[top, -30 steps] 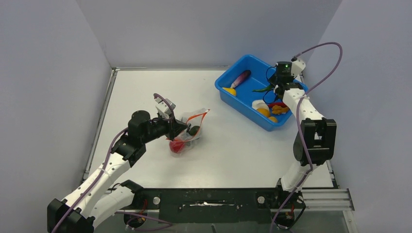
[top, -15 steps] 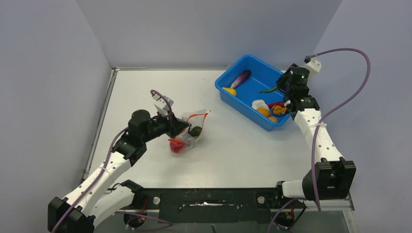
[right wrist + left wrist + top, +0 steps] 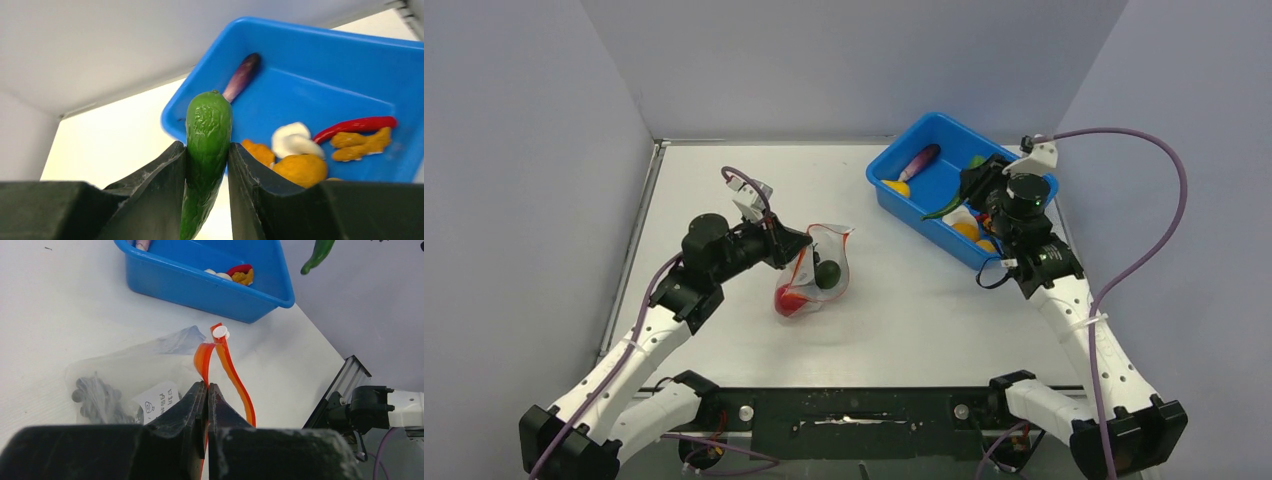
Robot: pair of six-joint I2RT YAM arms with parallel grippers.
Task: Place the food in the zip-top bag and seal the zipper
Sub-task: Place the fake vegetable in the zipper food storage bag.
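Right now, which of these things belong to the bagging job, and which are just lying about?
Part of the job: zip-top bag, pinched at its zipper by the left gripper; green vegetable in the right gripper; red ball and grapes inside the bag; eggplant and orange pieces in the blue tub.
Just there: the tub itself, table.

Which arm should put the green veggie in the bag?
Right. The right gripper grips the green veggie over the tub; the left gripper is pinching the bag's zipper.
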